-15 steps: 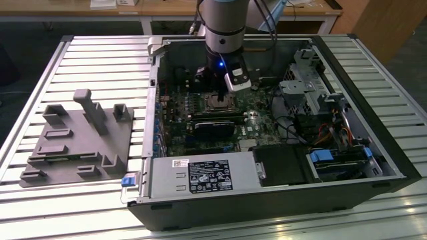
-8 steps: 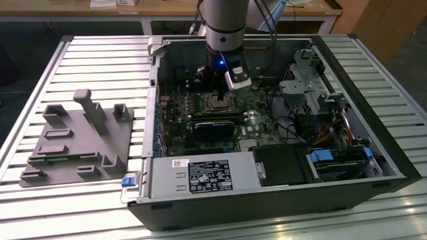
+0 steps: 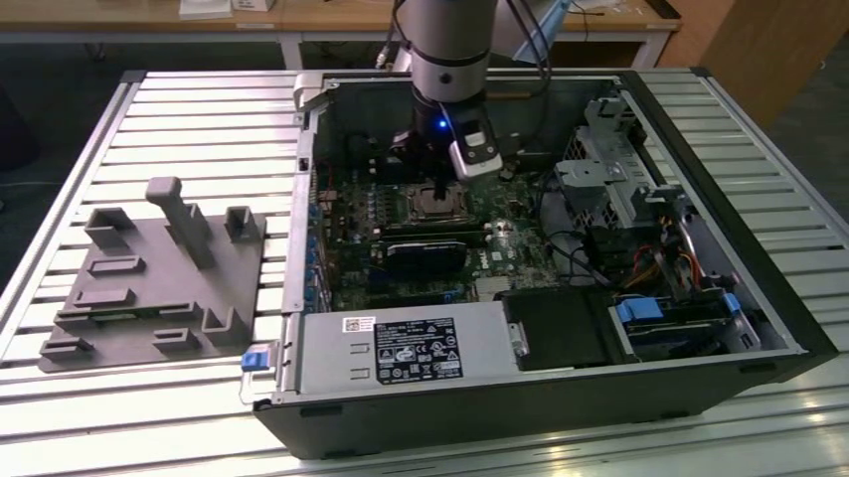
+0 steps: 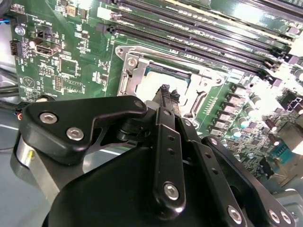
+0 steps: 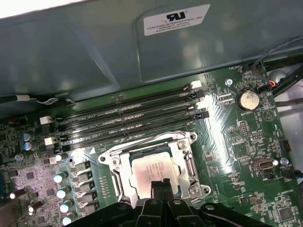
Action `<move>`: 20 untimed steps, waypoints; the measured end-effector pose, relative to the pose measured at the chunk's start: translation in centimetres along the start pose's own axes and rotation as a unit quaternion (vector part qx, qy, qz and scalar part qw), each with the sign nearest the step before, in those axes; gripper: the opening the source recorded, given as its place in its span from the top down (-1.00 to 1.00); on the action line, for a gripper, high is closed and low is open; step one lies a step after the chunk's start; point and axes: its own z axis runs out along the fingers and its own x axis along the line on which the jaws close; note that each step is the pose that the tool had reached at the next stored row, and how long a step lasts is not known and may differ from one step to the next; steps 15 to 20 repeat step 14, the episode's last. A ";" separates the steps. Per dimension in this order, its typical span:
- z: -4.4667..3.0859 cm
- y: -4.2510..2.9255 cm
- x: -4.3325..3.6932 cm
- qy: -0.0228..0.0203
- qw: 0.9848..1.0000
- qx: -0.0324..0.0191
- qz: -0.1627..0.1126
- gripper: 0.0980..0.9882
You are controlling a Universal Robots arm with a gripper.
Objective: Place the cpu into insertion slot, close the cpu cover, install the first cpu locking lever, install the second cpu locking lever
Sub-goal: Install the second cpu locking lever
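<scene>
In the first wrist view the claw (image 5: 161, 188) hangs just over the near edge of the cpu (image 5: 152, 170), its two black fingertips pressed together with nothing between them. The cpu lies flat in the insertion slot (image 5: 124, 158), its dull metal top showing through the window of the cpu cover (image 5: 152, 143), the silvery frame lying down around it. In the second wrist view the same closed fingertips (image 4: 164, 92) stand right above the cpu's metal top. Beyond the socket run the long black memory slots (image 5: 128, 118), and past them a grey case wall (image 5: 94, 52). In the exterior view the arm (image 3: 444, 50) reaches down into the open computer case (image 3: 558, 397), the claw (image 3: 435, 189) over the socket on the green motherboard (image 3: 348, 283). The case lies on a slatted metal surface (image 3: 199, 119), with a grey fixture block (image 3: 153, 288) well apart on the exterior view's left
</scene>
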 end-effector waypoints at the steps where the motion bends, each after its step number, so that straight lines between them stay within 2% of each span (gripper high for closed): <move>1: 0.01 0.03 -0.06 0.000 1.000 0.000 -0.002 0.98; 8: 0.07 0.32 -0.02 0.002 1.000 -0.001 -0.027 0.98; 20: 0.08 0.33 -0.02 0.002 1.000 -0.001 -0.028 0.98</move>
